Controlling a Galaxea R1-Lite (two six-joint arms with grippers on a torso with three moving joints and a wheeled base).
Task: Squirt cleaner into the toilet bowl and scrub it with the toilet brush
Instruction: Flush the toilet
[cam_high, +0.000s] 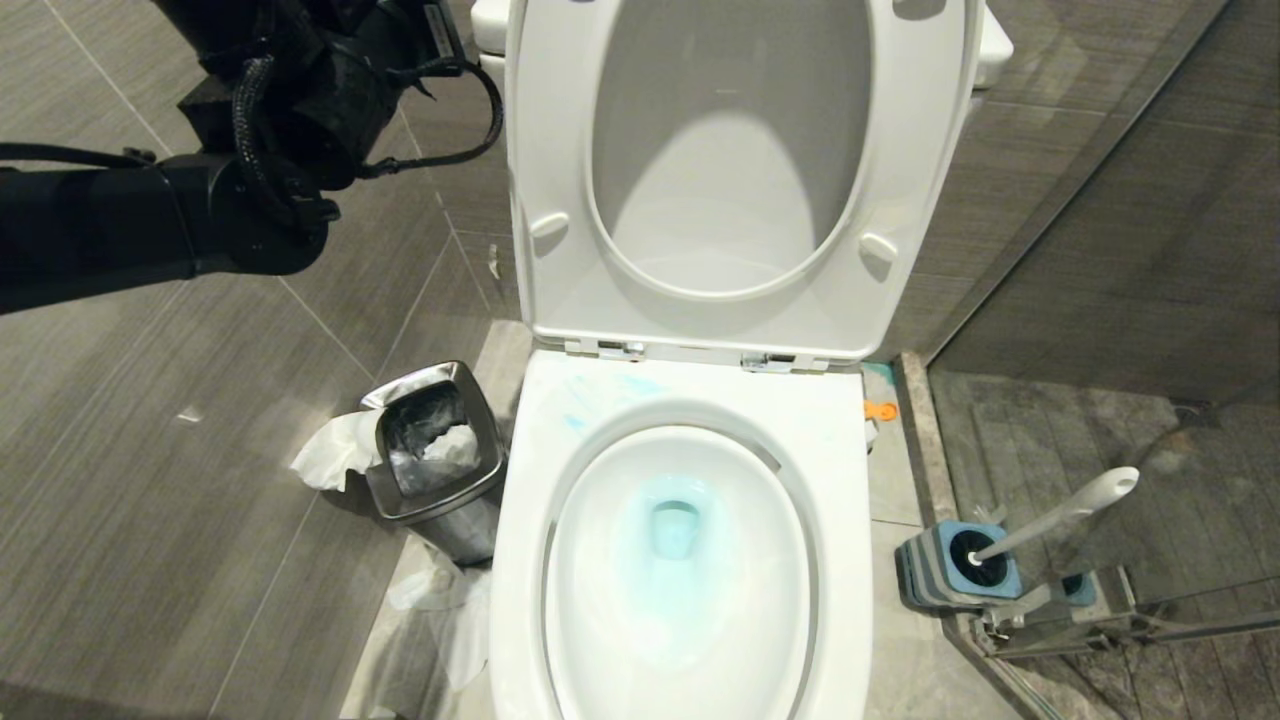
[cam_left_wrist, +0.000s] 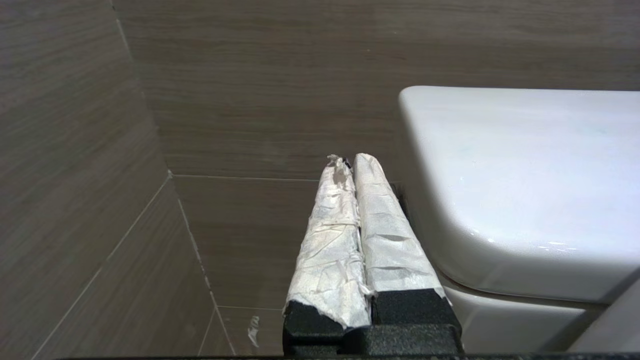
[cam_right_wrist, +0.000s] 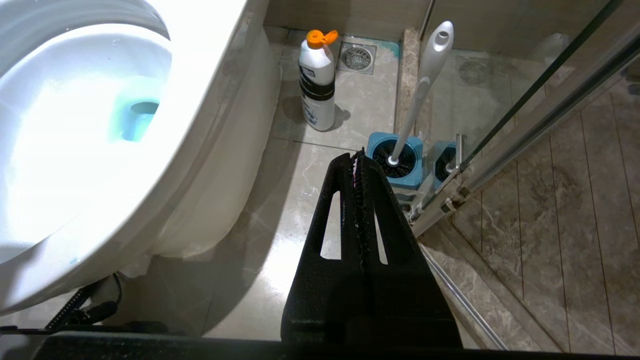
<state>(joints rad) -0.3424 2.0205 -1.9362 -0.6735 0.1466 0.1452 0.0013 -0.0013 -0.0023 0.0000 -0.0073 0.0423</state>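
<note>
Head view: long white plastic toilet brush (cam_high: 1060, 515) sits in its holder beside the glossy white toilet bowl (cam_high: 680, 560); both grippers' jaws pressed together, empty.

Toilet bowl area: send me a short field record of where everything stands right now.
toilet bowl: seat and lid up, blue-tinted water inside
cleaner: upright on floor beside toilet, orange cap flipped open
toilet brush: in its blue holder by glass door
left pincer: shut, empty, raised near the tank
right pincer: shut, empty, above floor near holder
waste bin: left of toilet, paper inside
</note>
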